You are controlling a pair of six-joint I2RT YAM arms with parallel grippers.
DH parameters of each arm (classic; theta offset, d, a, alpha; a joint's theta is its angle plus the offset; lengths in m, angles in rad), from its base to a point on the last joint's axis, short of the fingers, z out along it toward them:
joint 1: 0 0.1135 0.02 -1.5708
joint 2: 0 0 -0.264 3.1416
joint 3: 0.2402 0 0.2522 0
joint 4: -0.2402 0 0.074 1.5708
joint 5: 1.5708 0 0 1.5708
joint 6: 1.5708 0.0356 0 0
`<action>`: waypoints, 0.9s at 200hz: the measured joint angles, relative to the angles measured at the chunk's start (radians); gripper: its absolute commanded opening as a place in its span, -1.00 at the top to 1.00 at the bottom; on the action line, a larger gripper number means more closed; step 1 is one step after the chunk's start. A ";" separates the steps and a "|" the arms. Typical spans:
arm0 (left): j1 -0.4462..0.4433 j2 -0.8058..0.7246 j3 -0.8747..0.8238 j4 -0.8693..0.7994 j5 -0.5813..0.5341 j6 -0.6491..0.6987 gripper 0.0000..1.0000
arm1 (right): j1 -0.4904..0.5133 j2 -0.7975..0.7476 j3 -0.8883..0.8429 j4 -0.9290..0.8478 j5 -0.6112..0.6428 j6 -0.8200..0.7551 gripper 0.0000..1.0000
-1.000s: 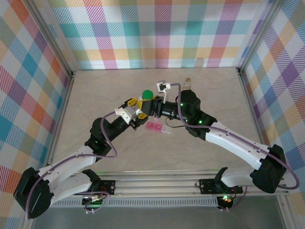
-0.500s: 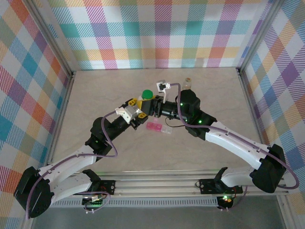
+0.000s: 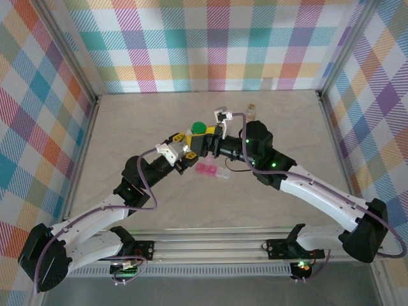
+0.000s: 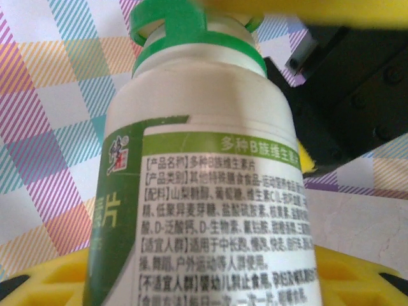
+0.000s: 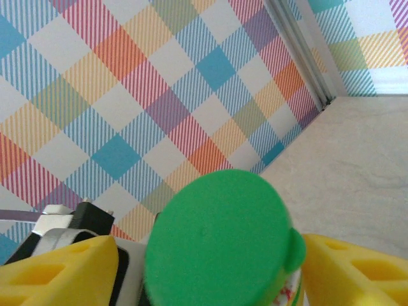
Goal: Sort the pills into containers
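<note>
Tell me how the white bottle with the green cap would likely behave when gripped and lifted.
The white bottle looks like rigid plastic, so it probably keeps its shape when squeezed. Its glossy label may be slippery. Being round, it could roll if laid down.

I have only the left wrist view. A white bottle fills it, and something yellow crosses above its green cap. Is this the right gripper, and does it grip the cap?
Observer: Yes, it is the right gripper. It straddles the cap, but one finger stands clear of it, so the jaws look open.
Operator: Where will the pills go?
Observer: A pink pill box lies flat on the table, just nearer the arm bases than both grippers.
Operator: Is there another container?
Observer: A small amber bottle stands upright at the far edge of the table, to the right of the cap, with nothing touching it.
</note>
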 measured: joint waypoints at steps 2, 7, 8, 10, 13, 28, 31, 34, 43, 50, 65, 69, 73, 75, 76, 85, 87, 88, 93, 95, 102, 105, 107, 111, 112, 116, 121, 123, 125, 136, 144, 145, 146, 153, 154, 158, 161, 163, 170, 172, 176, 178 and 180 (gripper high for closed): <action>0.000 0.000 0.000 -0.001 -0.002 0.000 1.00 | 0.000 -0.003 0.000 -0.002 0.002 -0.002 -0.53; 0.000 0.000 0.000 -0.003 -0.005 0.001 1.00 | 0.000 -0.009 0.000 -0.007 0.005 -0.007 -0.54; 0.000 -0.001 0.000 -0.003 -0.006 0.002 1.00 | 0.000 -0.010 0.000 -0.008 0.006 -0.007 -0.54; 0.000 -0.001 0.000 -0.004 -0.006 0.002 1.00 | 0.000 -0.012 0.000 -0.009 0.006 -0.011 -0.55; 0.000 -0.001 0.000 -0.005 -0.008 0.003 1.00 | 0.000 -0.016 0.000 -0.013 0.007 -0.014 -0.56; 0.000 -0.002 0.000 -0.018 -0.024 0.003 1.00 | 0.000 -0.035 0.000 -0.030 0.015 -0.022 -0.58; 0.000 -0.002 0.000 -0.018 -0.025 0.003 1.00 | 0.000 -0.038 0.000 -0.033 0.019 -0.024 -0.58; 0.000 -0.002 0.000 -0.018 -0.029 0.003 1.00 | 0.000 -0.043 0.000 -0.039 0.022 -0.029 -0.59; 0.000 -0.003 0.000 -0.019 -0.034 0.003 1.00 | 0.000 -0.053 0.000 -0.050 0.028 -0.038 -0.60; 0.000 -0.005 0.000 -0.020 -0.040 0.003 1.00 | 0.000 -0.062 0.000 -0.060 0.033 -0.045 -0.62; 0.001 -0.015 0.000 -0.023 -0.050 0.003 1.00 | 0.000 -0.088 -0.002 -0.084 0.049 -0.068 -0.66; 0.001 -0.020 0.000 -0.025 -0.052 0.003 1.00 | 0.000 -0.095 -0.002 -0.090 0.054 -0.073 -0.67; 0.001 -0.024 0.000 -0.026 -0.055 0.003 1.00 | 0.000 -0.104 -0.003 -0.099 0.060 -0.080 -0.68; 0.001 -0.027 -0.001 -0.027 -0.056 0.003 1.00 | 0.000 -0.109 -0.003 -0.102 0.064 -0.085 -0.69; 0.001 -0.027 -0.001 -0.027 -0.056 0.003 1.00 | 0.000 -0.111 -0.003 -0.106 0.066 -0.089 -0.69; 0.001 -0.039 -0.002 -0.034 -0.059 0.003 1.00 | 0.000 -0.132 -0.004 -0.124 0.082 -0.109 -0.71; 0.001 -0.042 -0.002 -0.037 -0.060 0.003 1.00 | 0.000 -0.136 -0.004 -0.129 0.086 -0.114 -0.71; 0.001 -0.045 -0.003 -0.039 -0.061 0.002 1.00 | 0.000 -0.139 -0.005 -0.130 0.089 -0.117 -0.71; 0.001 -0.052 -0.005 -0.044 -0.063 0.002 1.00 | 0.000 -0.152 -0.006 -0.142 0.098 -0.130 -0.72; 0.001 -0.056 -0.007 -0.045 -0.063 0.002 1.00 | 0.000 -0.157 -0.007 -0.145 0.104 -0.136 -0.73; 0.001 -0.069 -0.014 -0.051 -0.065 0.002 1.00 | 0.000 -0.177 -0.011 -0.159 0.121 -0.158 -0.74; 0.001 -0.074 -0.016 -0.054 -0.066 0.002 1.00 | 0.000 -0.185 -0.014 -0.164 0.127 -0.167 -0.75; 0.001 -0.079 -0.019 -0.058 -0.066 0.002 1.00 | 0.000 -0.192 -0.017 -0.168 0.133 -0.175 -0.75; 0.001 -0.085 -0.023 -0.064 -0.066 0.002 1.00 | 0.000 -0.204 -0.022 -0.176 0.145 -0.189 -0.75; 0.001 -0.086 -0.023 -0.066 -0.066 0.002 1.00 | 0.000 -0.207 -0.023 -0.177 0.146 -0.192 -0.75; 0.001 -0.095 -0.029 -0.073 -0.066 0.001 1.00 | 0.000 -0.220 -0.030 -0.184 0.159 -0.206 -0.75; 0.001 -0.103 -0.036 -0.079 -0.066 -0.001 1.00 | 0.000 -0.236 -0.039 -0.188 0.174 -0.224 -0.76; 0.001 -0.106 -0.039 -0.080 -0.066 -0.002 1.00 | 0.000 -0.242 -0.043 -0.190 0.180 -0.232 -0.77; 0.001 -0.110 -0.043 -0.082 -0.066 -0.002 1.00 | 0.000 -0.249 -0.048 -0.192 0.187 -0.239 -0.77; 0.001 -0.129 -0.061 -0.101 -0.066 -0.005 1.00 | 0.000 -0.283 -0.078 -0.200 0.222 -0.281 -0.78; 0.001 -0.140 -0.072 -0.113 -0.066 -0.008 1.00 | 0.000 -0.306 -0.105 -0.202 0.245 -0.307 -0.78; 0.001 -0.142 -0.075 -0.117 -0.065 -0.008 1.00 | 0.000 -0.307 -0.107 -0.203 0.248 -0.309 -0.78; 0.001 -0.143 -0.076 -0.118 -0.066 -0.009 1.00 | 0.000 -0.309 -0.110 -0.203 0.250 -0.311 -0.78; 0.001 -0.153 -0.087 -0.132 -0.065 -0.011 1.00 | 0.000 -0.326 -0.138 -0.204 0.270 -0.334 -0.78; 0.001 -0.154 -0.089 -0.133 -0.066 -0.012 1.00 | 0.000 -0.327 -0.142 -0.204 0.271 -0.336 -0.78; 0.001 -0.158 -0.095 -0.137 -0.065 -0.013 1.00 | 0.000 -0.334 -0.157 -0.203 0.281 -0.347 -0.78; 0.001 -0.160 -0.099 -0.143 -0.066 -0.015 1.00 | 0.000 -0.337 -0.169 -0.203 0.289 -0.354 -0.78; 0.001 -0.162 -0.102 -0.147 -0.066 -0.017 1.00 | 0.000 -0.339 -0.177 -0.202 0.294 -0.359 -0.78; 0.001 -0.164 -0.113 -0.156 -0.066 -0.022 1.00 | 0.000 -0.342 -0.202 -0.203 0.309 -0.373 -0.78; 0.001 -0.165 -0.116 -0.159 -0.066 -0.023 1.00 | 0.000 -0.342 -0.210 -0.203 0.313 -0.378 -0.78; 0.001 -0.165 -0.121 -0.164 -0.066 -0.025 1.00 | 0.000 -0.341 -0.225 -0.202 0.321 -0.385 -0.78; 0.001 -0.165 -0.125 -0.169 -0.066 -0.026 1.00 | 0.000 -0.341 -0.233 -0.202 0.327 -0.388 -0.78; 0.001 -0.164 -0.126 -0.172 -0.066 -0.026 1.00 | 0.000 -0.340 -0.239 -0.203 0.328 -0.390 -0.78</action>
